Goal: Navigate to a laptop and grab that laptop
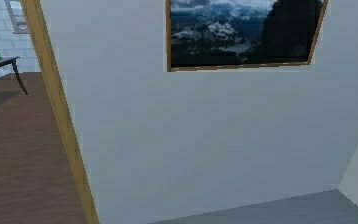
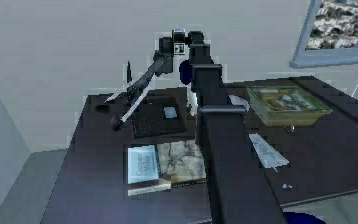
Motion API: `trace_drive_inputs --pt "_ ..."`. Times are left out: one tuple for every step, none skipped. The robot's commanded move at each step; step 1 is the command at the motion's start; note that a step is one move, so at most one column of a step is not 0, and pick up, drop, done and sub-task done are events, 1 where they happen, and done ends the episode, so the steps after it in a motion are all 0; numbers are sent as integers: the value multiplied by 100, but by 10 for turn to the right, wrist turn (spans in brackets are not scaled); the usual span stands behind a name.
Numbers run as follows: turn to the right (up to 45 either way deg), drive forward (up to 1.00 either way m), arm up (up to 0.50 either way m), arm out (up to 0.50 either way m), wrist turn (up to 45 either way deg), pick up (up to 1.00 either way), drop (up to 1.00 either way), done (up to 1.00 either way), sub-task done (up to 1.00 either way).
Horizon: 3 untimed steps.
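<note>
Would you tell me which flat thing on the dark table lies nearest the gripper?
The dark grey flat slab close by the gripper; the pale open book and green-edged tray lie farther off.

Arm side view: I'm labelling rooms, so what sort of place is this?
Probably a home study: a dark desk with an open book lying on it, and a framed mountain picture on the wall in the forward view.

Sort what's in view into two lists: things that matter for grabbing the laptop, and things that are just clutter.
For the job:
- gripper
- dark flat slab beside it, possibly the laptop, though I can't be sure
- dark table under both

Lying about:
- open book
- green-framed flat thing
- pale strip
- blue thing behind the arm
- mountain picture on the wall
</note>
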Motion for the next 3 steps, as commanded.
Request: trace_drive_inputs --pt "0 0 0 -48 0 0 0 0 0" --pt "450 0 0 0 0 0 0 0 0" --pt "330 0 0 0 0 0 0 0 0"
